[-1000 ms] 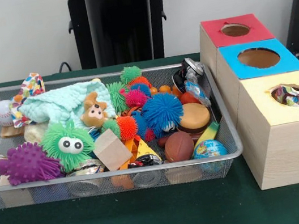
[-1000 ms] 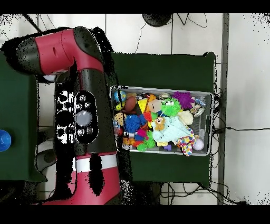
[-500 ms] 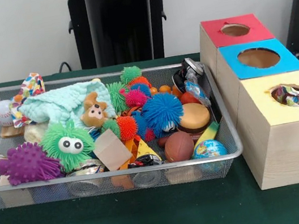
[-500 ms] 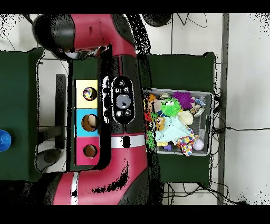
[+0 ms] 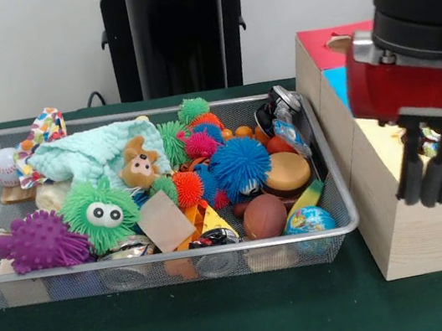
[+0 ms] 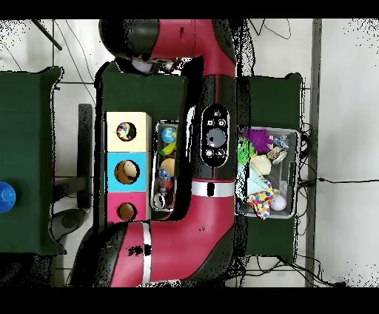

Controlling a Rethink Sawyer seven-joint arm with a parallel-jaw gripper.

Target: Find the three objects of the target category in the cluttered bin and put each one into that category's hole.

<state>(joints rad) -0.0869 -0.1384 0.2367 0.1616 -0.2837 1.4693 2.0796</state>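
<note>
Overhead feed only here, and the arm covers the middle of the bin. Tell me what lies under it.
Observer: A blue spiky ball sits mid-bin, beside an orange spiky ball.
Operator: Now give me the tool's position.
Observer: The tool hangs by the yellow-topped box, outside the bin.
Operator: Name any soft toy under there.
Observer: A small teddy bear lies against the mint cloth.

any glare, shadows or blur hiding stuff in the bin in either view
Front view: even light, no glare; the bin and its toys are sharp, and only the gripper at the right looks slightly soft. Overhead view: no glare, but the arm covers the bin's middle, hiding most toys.
</note>
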